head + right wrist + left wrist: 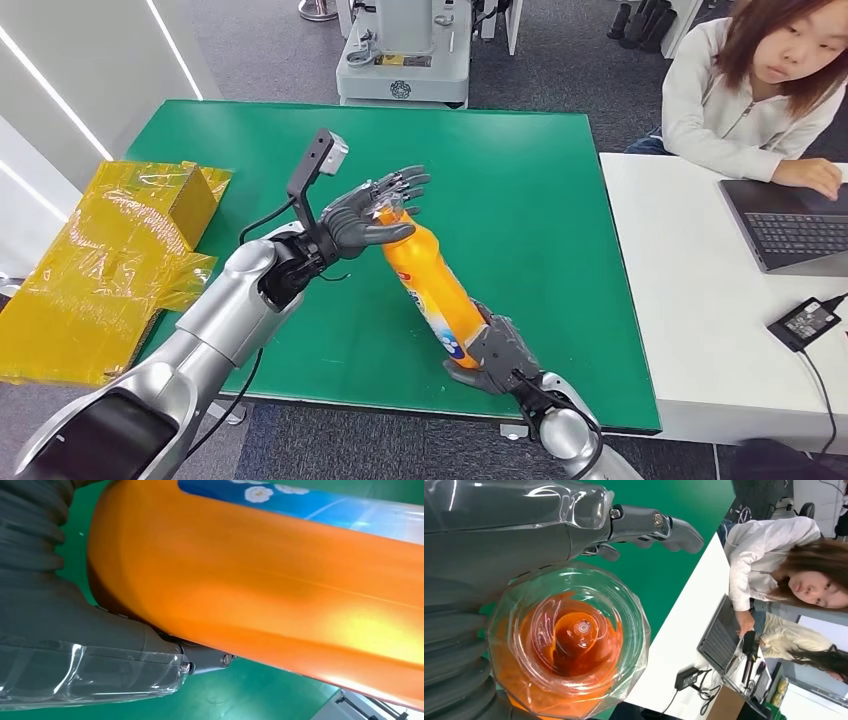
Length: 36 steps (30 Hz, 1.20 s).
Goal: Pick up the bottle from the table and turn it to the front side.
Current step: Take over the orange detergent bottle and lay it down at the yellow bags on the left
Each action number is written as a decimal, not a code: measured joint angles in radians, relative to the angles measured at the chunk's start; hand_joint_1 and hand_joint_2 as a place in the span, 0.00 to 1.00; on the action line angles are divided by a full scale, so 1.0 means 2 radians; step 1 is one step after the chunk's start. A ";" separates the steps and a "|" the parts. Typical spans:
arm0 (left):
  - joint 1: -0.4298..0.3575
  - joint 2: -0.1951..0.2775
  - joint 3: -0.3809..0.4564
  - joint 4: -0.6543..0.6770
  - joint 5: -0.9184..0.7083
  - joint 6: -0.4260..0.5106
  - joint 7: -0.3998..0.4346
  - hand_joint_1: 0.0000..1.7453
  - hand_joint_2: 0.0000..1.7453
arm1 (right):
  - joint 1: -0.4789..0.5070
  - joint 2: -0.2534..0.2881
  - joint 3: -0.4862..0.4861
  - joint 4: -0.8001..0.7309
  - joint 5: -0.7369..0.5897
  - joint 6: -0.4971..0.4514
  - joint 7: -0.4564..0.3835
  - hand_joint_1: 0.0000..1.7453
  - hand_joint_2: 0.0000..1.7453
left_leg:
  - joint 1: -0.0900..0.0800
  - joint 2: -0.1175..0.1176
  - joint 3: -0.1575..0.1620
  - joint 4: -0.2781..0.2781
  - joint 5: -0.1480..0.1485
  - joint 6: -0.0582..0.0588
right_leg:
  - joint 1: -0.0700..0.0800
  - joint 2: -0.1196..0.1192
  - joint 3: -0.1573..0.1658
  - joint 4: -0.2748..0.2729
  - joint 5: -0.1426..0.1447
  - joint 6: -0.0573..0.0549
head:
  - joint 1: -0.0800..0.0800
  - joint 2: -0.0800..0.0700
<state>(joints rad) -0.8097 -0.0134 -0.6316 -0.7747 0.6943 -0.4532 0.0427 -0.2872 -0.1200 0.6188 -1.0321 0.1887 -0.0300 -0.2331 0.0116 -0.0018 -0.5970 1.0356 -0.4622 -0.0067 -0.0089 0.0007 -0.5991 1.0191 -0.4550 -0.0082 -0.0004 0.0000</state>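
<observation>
Both hands are seen on the bottle (428, 280), which is held tilted in the air above the green table (560, 200). Its lower body is gripped by the right hand (495, 352), fingers wrapped round it, while its clear cap end is cupped by the left hand (375, 212), thumb under the neck and fingers spread past the top.

The bottle is opaque orange and may be full, so some weight is to be expected. The plastic looks smooth, glossy and probably slippery, and fairly stiff. The firmest hold is judged to be on the wide body, with the cap end only steadied during turning. A blue label (310, 502) is seen along one side.
</observation>
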 joint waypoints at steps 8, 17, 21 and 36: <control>0.000 0.001 -0.007 0.006 -0.006 0.008 -0.020 0.00 1.00 | 0.006 -0.001 -0.010 -0.020 -0.010 -0.034 -0.016 1.00 1.00 | 0.000 0.000 0.000 0.000 0.000 0.000 | 0.000 0.000 0.000 0.000 0.000 0.000 | 0.000 0.000; -0.003 -0.001 -0.009 0.007 0.003 0.011 -0.038 0.00 1.00 | 0.026 -0.002 -0.038 -0.070 -0.024 -0.066 -0.029 1.00 1.00 | 0.000 0.000 0.000 0.000 0.000 0.000 | 0.000 0.000 0.000 0.000 0.000 0.000 | 0.000 0.000; -0.003 -0.006 -0.008 0.005 0.008 0.032 -0.044 0.00 1.00 | 0.029 -0.002 -0.044 -0.080 -0.032 -0.080 -0.038 1.00 1.00 | 0.000 0.000 0.000 0.000 0.000 0.000 | 0.000 0.000 0.000 0.000 0.000 0.000 | 0.000 0.000; 0.005 -0.041 -0.009 -0.038 0.027 0.061 -0.034 0.00 1.00 | -0.006 0.037 -0.048 -0.045 -0.017 -0.089 -0.027 1.00 1.00 | 0.000 0.000 0.000 0.000 0.000 0.000 | 0.000 0.000 0.000 0.000 0.000 0.000 | 0.000 0.000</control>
<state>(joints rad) -0.8007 -0.0946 -0.6487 -0.8517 0.7489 -0.3315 -0.0243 -0.2993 -0.0456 0.5228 -1.1214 0.1542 -0.2088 -0.2869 0.0116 -0.0023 -0.5975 1.0354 -0.4621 -0.0068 -0.0089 0.0000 -0.5989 1.0193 -0.4550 -0.0082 -0.0004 0.0000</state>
